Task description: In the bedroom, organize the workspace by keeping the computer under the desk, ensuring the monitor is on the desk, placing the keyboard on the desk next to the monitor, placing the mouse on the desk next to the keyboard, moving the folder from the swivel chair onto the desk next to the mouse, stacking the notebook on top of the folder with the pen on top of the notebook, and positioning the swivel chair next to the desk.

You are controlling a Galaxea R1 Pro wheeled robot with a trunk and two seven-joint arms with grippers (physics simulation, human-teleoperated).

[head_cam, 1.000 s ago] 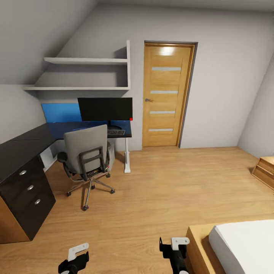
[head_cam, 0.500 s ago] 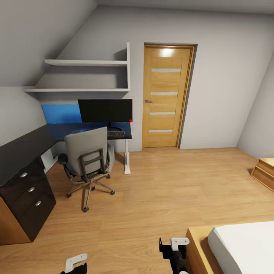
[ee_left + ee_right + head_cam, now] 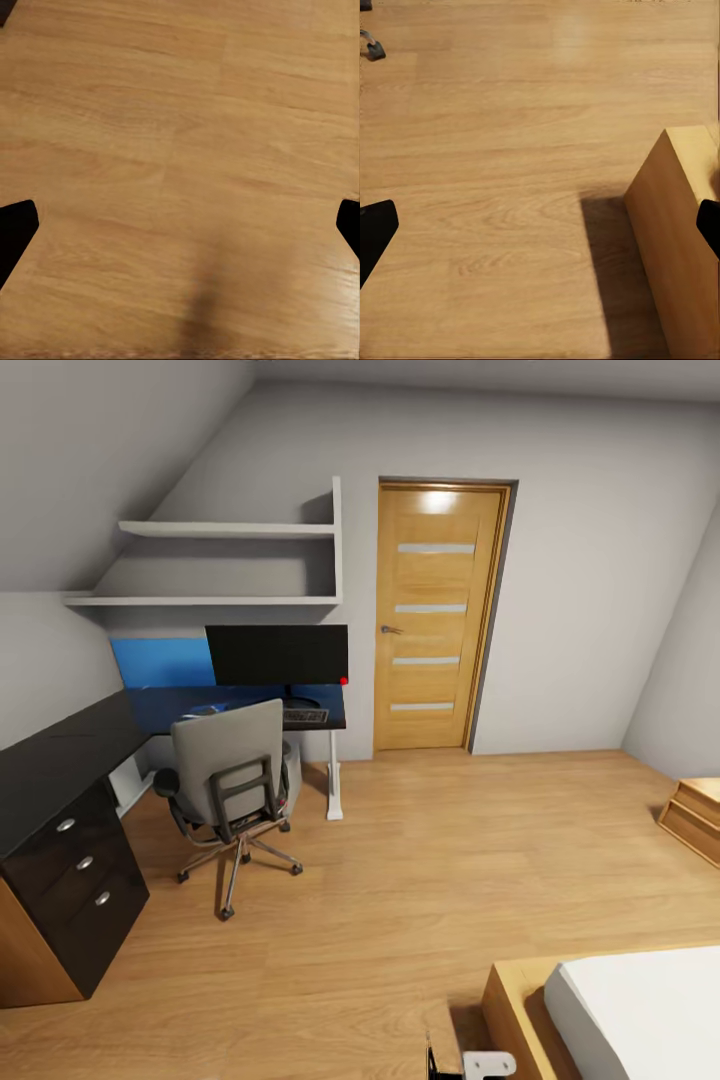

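Against the far wall, under two white shelves (image 3: pixel 230 530), the black-topped surface (image 3: pixel 70 745) runs in an L from the corner toward the near left, where its black drawers (image 3: pixel 75 865) show three round silver knobs. The monitor (image 3: pixel 277 653) stands upright on the far leg of the surface, its black screen facing the room, with a blue panel (image 3: pixel 160 660) on the wall behind it. The keyboard (image 3: pixel 304 714) lies flat on the surface just in front of the monitor's stand. The swivel chair (image 3: pixel 225 775) stands on the wooden floor (image 3: pixel 420 860) just beside the surface, its grey back turned toward the camera and its chrome star base on the boards. Part of the light grey computer (image 3: pixel 291 765) shows under the surface, behind the chair and beside the white leg (image 3: pixel 334 775). The chair's seat is hidden by its back, so I cannot tell what lies on it.

A wooden door (image 3: pixel 437 615) stands closed to the right of the surface. A bed (image 3: pixel 620 1010) with a white mattress fills the near right corner.

The right pincer (image 3: pixel 540 225) hangs over the floor with its tips wide apart, close by the bed's wooden corner. The left pincer (image 3: pixel 180 225) also hangs over bare floorboards, tips spread wide and holding nothing.
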